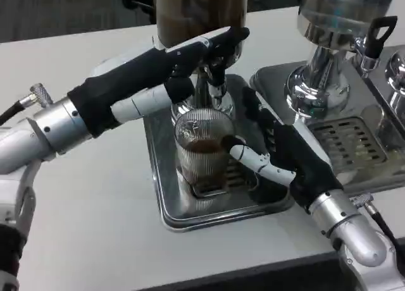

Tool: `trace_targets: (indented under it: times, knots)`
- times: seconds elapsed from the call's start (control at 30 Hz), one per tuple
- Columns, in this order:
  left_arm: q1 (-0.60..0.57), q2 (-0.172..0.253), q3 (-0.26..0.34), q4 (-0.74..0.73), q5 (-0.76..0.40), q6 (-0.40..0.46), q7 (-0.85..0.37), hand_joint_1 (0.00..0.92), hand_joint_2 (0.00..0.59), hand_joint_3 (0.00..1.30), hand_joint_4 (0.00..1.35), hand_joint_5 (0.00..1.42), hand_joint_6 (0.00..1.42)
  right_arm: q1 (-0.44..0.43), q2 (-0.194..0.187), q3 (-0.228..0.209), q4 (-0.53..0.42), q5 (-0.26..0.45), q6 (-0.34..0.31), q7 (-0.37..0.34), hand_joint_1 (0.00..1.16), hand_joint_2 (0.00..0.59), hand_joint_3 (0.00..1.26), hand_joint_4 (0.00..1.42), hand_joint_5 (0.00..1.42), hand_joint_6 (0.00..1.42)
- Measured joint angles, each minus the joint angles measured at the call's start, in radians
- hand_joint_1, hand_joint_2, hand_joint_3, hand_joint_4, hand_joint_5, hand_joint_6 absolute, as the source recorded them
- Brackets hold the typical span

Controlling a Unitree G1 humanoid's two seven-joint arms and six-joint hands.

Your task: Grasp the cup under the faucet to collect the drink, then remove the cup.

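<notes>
With the ribbed clear glass cup [204, 145] standing on the tray beside the open right hand [278, 155] and the black faucet lever [218, 47] pressed by the left hand [171, 66], the cup should be kept upright under the spout.

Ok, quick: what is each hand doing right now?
Left hand: fingers rest on the dispenser's black tap lever.
Right hand: is open beside the ribbed clear glass cup.

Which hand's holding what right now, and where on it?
The right hand holds nothing; it is open beside the ribbed clear glass cup, under the faucet. The left hand rests on the dispenser's black tap lever; a firm grip cannot be told.
</notes>
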Motion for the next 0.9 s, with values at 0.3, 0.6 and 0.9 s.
trace_targets:
  times: [0.3,0.6,0.9]
  knots:
    - [0.0,-0.014,0.036,-0.032,-0.037,0.03,-0.017,0.0,0.044,0.09,0.0,0.05,0.05,0.0,0.003,0.0,0.003,-0.001,-0.001,-0.002,0.56,0.258,0.0,0.0,0.0,0.02]
    - [0.0,-0.021,0.091,-0.119,-0.114,0.073,-0.029,0.0,0.043,0.11,0.02,0.08,0.05,0.0,0.012,0.001,0.004,-0.003,-0.002,-0.004,0.56,0.258,0.0,0.0,0.0,0.02]
    - [0.031,-0.021,0.128,-0.254,-0.157,0.094,-0.03,0.0,0.053,0.14,0.06,0.1,0.08,-0.002,0.013,-0.001,0.014,-0.003,-0.013,-0.004,0.56,0.258,0.0,0.0,0.0,0.02]
